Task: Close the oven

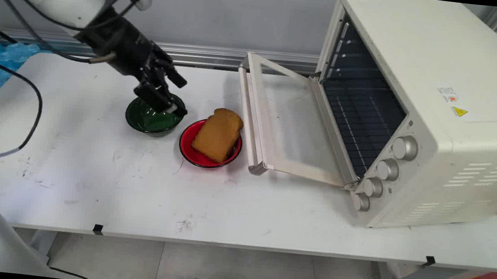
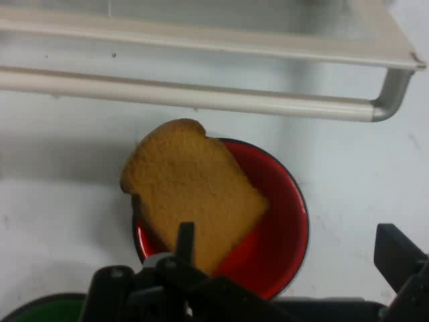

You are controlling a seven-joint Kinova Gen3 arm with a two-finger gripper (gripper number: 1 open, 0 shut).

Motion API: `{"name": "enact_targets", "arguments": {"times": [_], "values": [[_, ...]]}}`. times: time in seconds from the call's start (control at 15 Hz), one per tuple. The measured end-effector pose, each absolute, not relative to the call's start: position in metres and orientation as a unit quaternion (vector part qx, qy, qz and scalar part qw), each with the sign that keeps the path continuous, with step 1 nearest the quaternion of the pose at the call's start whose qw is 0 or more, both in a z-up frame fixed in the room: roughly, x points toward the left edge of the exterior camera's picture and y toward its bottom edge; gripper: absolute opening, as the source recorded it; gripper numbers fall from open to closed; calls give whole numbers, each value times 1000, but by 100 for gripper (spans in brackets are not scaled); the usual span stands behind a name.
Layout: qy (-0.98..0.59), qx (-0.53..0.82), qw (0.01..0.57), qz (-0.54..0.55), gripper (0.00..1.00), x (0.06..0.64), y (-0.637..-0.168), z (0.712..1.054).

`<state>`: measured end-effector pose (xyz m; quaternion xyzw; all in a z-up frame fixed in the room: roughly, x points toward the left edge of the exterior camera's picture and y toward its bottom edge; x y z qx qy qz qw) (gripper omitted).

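1. Main view first: I have the pincer (image 1: 168,93) low over the green bowl (image 1: 152,119), its fingers spread apart and holding nothing; the lower fingertip sits right at the bowl's right-hand rim.
2. Just beside that bowl, toward the oven, is the red bowl (image 1: 209,147) with a slice of toast (image 1: 218,134) leaning in it, 1 edge up on the rim nearest the oven door.
3. Hand view shows the toast (image 2: 191,191) straight ahead between my fingers, propped across the red bowl (image 2: 285,228), with the door handle (image 2: 201,100) beyond.
4. I judge the toast light, stiff but brittle, with a dry crust that should not slip. A hard squeeze could crack or crumble it.
5. Its raised edge stands clear of the bowl, so I would pinch across the thin faces there, gently.
6. The toaster oven (image 1: 420,106) stands open on the desk (image 1: 134,192), door (image 1: 295,126) folded flat, rack bare.
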<state>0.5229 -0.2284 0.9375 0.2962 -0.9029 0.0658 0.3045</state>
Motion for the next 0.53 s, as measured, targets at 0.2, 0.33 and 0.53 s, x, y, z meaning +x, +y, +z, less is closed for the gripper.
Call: {"name": "enact_targets", "arguments": {"times": [0.2,0.33,0.53], "values": [[-904,294,303,64,100,518,-240,926],[-906,291,301,62,100,514,-247,918],[-908,286,301,60,100,506,-257,904]]}}
